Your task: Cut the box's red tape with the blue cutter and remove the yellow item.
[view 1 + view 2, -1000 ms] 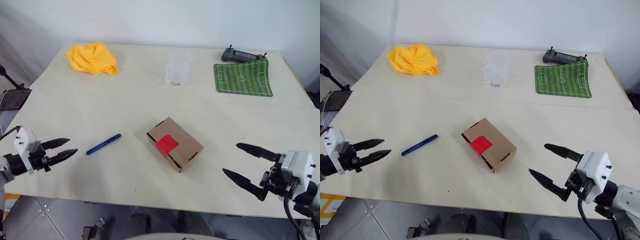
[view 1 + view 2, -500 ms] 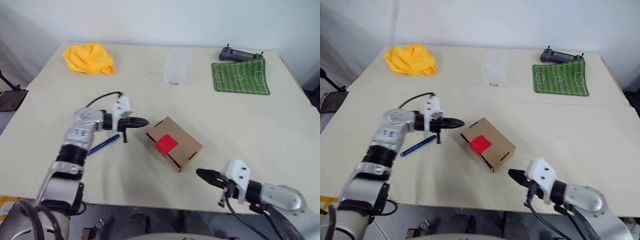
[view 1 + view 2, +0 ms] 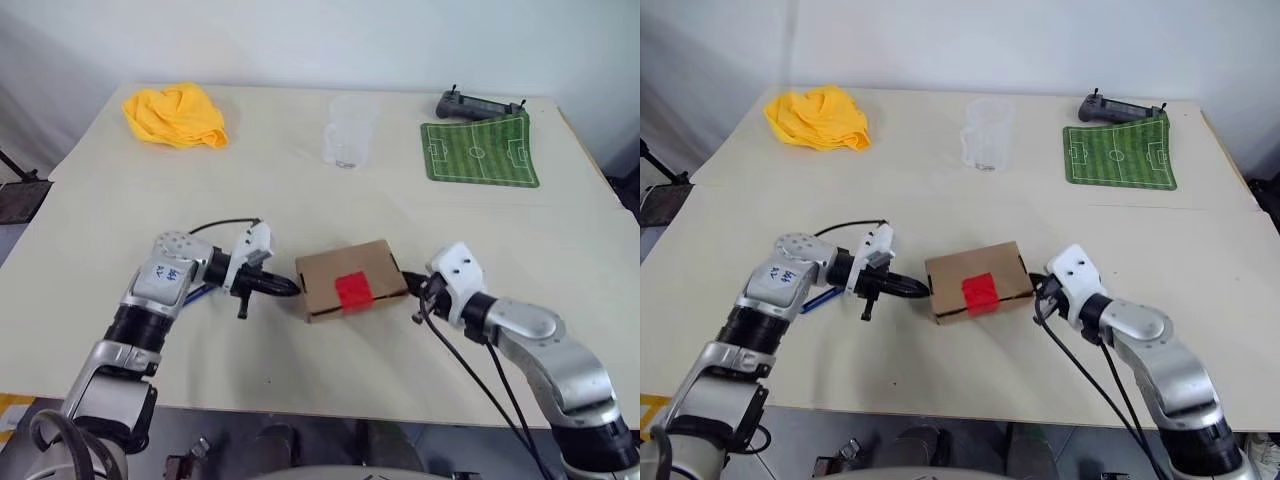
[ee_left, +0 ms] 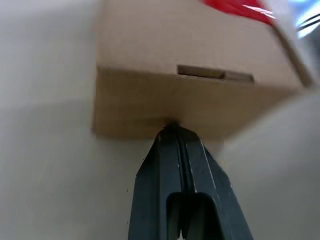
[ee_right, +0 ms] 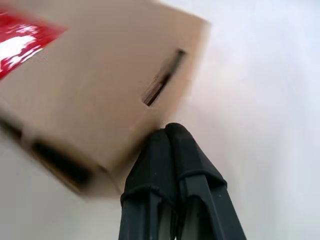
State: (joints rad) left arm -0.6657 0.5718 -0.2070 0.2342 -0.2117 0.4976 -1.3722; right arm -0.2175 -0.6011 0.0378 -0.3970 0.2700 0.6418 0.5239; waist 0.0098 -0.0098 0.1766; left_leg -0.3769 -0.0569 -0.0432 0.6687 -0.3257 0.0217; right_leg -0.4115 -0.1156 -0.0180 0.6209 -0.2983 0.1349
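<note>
— Brown box [image 3: 351,286], where does it sit?
— Between the two grippers, flat on the table [image 3: 300,380]. The left gripper [image 4: 172,131] has its fingers pressed together, and their joined tip touches the middle of the box's left end wall, low down near the table. The right gripper [image 5: 167,131] is pressed together as well, its tip against the box's right end, by the corner just under a slot.
— Is either one pinching anything?
— No. Both pairs of fingers are closed on nothing; they only bear on the cardboard from opposite ends.
— And the tape?
— The red tape [image 3: 979,290] is on the box's top face, wrapping over the near edge, roughly midway between the two tips.
— The cutter?
— The cutter [image 3: 816,299] lies on the table behind the left gripper, mostly hidden under the left forearm; only a short blue stretch shows. Nothing holds it.
— The yellow item?
— I cannot tell; the box is closed.
— Anything else?
— Well beyond the grippers, along the far side: a yellow cloth [image 3: 175,114] past the left one, a clear cup [image 3: 343,138] straight beyond the box, and a green mat [image 3: 478,153] with a dark controller [image 3: 478,105] touching its far edge past the right one.
</note>
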